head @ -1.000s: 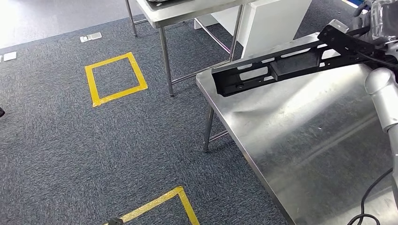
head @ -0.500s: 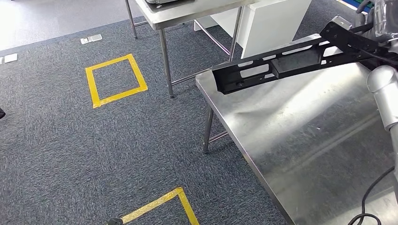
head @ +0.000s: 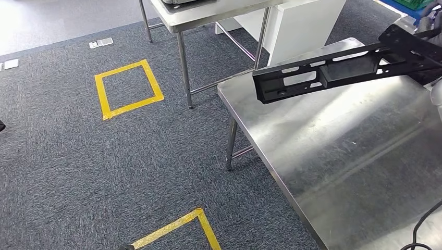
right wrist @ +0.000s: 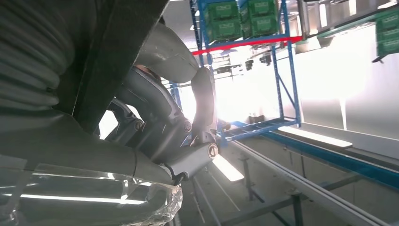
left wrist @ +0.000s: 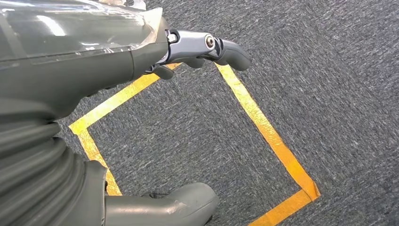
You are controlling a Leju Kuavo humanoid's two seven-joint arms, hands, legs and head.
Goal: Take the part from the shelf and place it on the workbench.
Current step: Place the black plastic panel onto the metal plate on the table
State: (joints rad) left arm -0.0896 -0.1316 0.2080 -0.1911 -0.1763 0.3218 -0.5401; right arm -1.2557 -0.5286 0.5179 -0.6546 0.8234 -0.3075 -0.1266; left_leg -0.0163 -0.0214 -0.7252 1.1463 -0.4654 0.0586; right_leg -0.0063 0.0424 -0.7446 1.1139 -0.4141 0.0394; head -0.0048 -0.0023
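one long black part (head: 333, 73) gripped by right hand (right wrist: 160, 136), held above workbench (head: 359, 156)

left robot hand (left wrist: 188, 52) apparently empty

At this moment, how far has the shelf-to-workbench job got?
Done: the black part is already off the shelf, carried in the right hand. In hand: it hangs tilted over the steel workbench, near its far corner, casting a shadow and not resting on the top. Left: lower it onto the surface and let go. The left hand holds nothing, over carpet and yellow tape.
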